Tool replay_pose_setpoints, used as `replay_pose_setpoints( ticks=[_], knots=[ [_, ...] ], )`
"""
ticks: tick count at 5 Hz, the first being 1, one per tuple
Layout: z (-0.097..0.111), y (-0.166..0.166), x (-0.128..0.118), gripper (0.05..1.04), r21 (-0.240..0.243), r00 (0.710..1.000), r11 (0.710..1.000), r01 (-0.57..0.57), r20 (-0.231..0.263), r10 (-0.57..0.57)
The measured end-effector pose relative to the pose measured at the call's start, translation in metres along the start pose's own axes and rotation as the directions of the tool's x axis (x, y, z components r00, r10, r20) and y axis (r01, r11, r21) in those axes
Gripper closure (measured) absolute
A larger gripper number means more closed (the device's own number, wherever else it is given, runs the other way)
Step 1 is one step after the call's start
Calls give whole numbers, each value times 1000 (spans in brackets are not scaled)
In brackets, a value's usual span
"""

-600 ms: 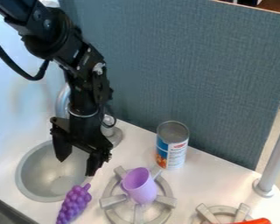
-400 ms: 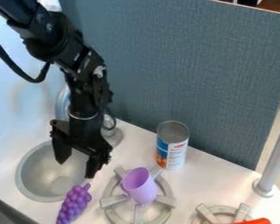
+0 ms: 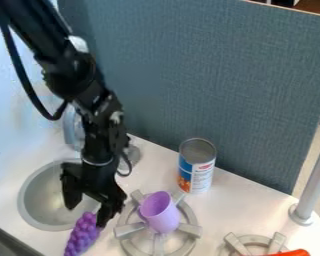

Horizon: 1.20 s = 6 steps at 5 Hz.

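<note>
White counter (image 3: 228, 212), open gripper (image 3: 86, 216) near purple grapes (image 3: 82, 236)

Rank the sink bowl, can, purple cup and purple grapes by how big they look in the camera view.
1. Sink bowl
2. Can
3. Purple cup and purple grapes: too alike to rank, and the bottom edge cuts off the grapes.

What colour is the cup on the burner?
The cup is light purple, best seen in the camera view.
</note>
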<state>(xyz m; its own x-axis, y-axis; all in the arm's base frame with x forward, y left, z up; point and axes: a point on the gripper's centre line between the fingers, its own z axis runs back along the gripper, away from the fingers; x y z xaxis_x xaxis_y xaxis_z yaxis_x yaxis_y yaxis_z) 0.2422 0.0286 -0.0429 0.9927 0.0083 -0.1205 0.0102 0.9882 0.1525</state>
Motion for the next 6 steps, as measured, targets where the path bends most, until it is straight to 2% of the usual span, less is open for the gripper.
replay_pose_setpoints(
  ticks=[2,4,5,6],
  knots=[
    [-47,-3,-6,83,133,994,991,35,-105,-21],
    [-62,15,-18,83,279,988,960,-7,-143,49],
    [-68,14,-15,83,277,988,961,-6,-149,49],
    [-76,11,-6,83,239,987,971,7,-158,32]
  ],
)
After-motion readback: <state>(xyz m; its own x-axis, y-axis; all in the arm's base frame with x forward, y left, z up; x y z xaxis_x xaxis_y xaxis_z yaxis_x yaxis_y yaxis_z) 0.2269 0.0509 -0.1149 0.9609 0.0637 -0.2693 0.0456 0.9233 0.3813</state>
